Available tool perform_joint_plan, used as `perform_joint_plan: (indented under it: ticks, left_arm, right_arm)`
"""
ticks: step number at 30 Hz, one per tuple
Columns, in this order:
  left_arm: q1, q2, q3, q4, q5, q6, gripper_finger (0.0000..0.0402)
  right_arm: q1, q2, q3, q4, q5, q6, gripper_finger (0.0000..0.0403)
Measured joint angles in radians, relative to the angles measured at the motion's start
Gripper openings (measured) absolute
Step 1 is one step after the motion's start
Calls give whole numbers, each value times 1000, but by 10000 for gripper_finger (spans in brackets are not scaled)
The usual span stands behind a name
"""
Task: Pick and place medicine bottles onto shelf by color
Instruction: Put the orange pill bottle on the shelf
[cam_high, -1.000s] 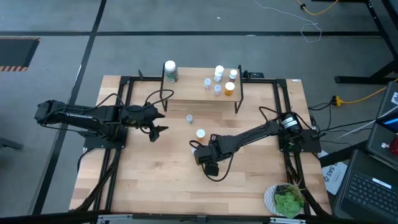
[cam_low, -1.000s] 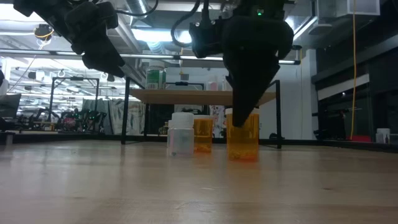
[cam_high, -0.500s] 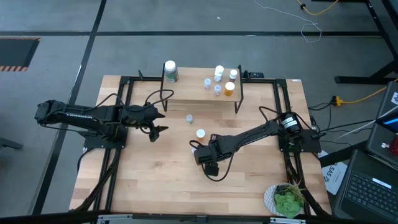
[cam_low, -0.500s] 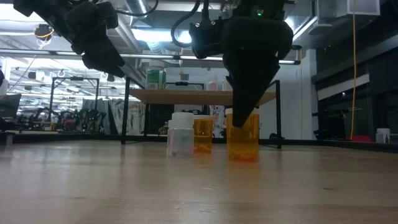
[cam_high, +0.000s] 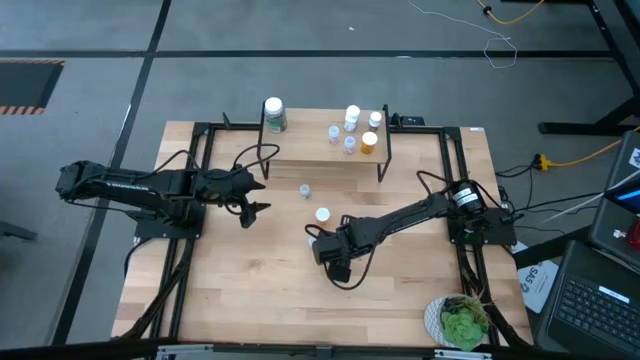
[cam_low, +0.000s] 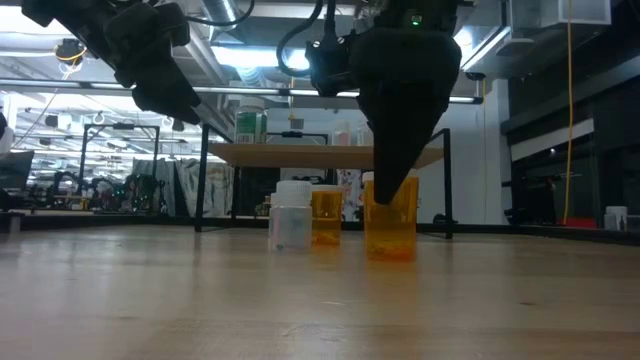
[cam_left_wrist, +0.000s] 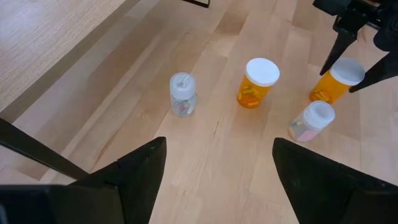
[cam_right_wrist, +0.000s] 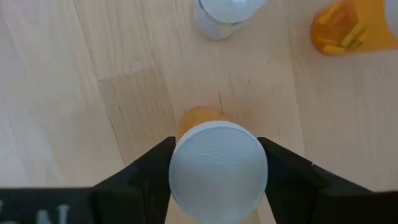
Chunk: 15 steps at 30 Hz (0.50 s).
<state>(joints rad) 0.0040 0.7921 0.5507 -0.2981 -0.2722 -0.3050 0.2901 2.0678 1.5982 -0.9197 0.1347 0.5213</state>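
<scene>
Left of the shelf (cam_high: 322, 150), the left gripper (cam_high: 254, 196) hangs with fingers spread wide and empty over the pale wooden table (cam_high: 240, 290). Beyond it, the right gripper (cam_high: 340, 267) has its fingers against the white cap of an upright orange bottle (cam_low: 390, 218). Behind, a workshop under ceiling lights.

My right arm reaches across the middle of the table and bends down. My right gripper (cam_low: 392, 190) points straight down, and its two fingers (cam_right_wrist: 147, 167) sit tight on both sides of a white cap. My left gripper (cam_high: 252, 207) hangs up high with its fingers spread apart.
</scene>
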Motion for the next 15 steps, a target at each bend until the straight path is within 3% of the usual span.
perform_joint_plan:
  ticks: [15]
  left_arm:
    - [0,0,0,0,0,1,289]
  right_arm:
    - [0,-1,1,-41,-18,20,215]
